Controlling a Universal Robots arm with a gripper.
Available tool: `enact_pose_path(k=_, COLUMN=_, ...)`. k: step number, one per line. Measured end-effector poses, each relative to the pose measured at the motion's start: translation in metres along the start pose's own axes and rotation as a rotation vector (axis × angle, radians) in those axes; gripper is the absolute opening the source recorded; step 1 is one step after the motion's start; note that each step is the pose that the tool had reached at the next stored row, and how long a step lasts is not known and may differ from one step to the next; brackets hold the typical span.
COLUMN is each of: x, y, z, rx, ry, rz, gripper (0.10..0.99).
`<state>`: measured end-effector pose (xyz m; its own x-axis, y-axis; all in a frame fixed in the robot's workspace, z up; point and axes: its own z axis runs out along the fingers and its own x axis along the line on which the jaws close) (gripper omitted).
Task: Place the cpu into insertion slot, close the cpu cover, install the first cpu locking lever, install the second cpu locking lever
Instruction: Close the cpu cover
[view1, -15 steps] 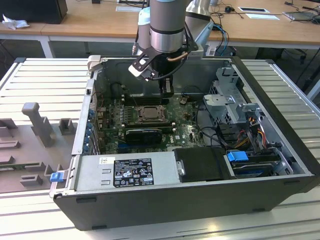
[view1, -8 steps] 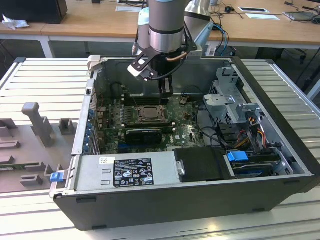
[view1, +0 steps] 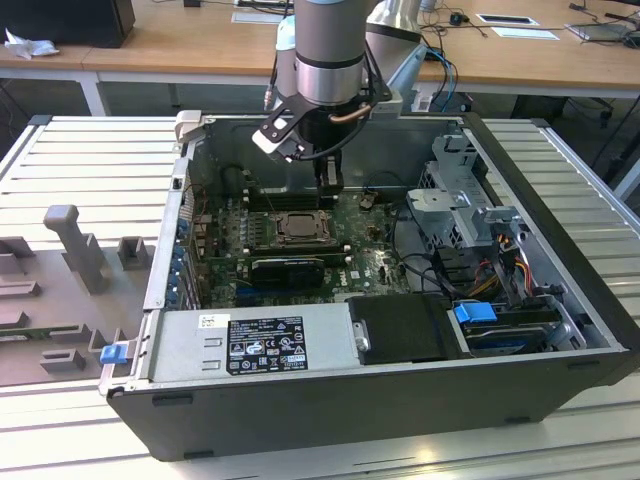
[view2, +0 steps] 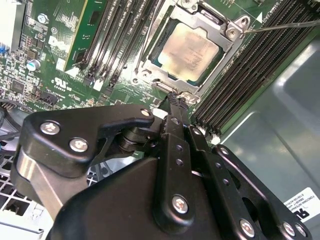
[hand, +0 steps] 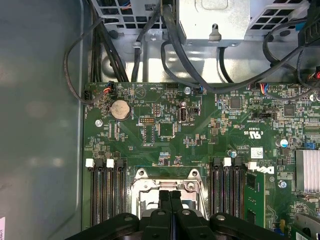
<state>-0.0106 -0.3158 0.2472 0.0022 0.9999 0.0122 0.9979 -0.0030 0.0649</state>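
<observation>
Levers, I judged, were the step in hand: the cpu (view2: 187, 47) sat in the insertion slot (view2: 146, 75), cpu cover (view2: 219, 24) down over it. My gripper (view2: 176, 102), fingers pressed together and empty, hovered at the slot's edge. Next called for pushing the thin lever (view2: 280, 25) under its catch.
</observation>
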Motion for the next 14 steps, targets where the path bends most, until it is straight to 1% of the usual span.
enact_pose_path(k=14, x=0.0000, y=-0.0045, z=-0.0003, rx=0.000, ry=0.0000, rz=0.000, gripper=0.106)
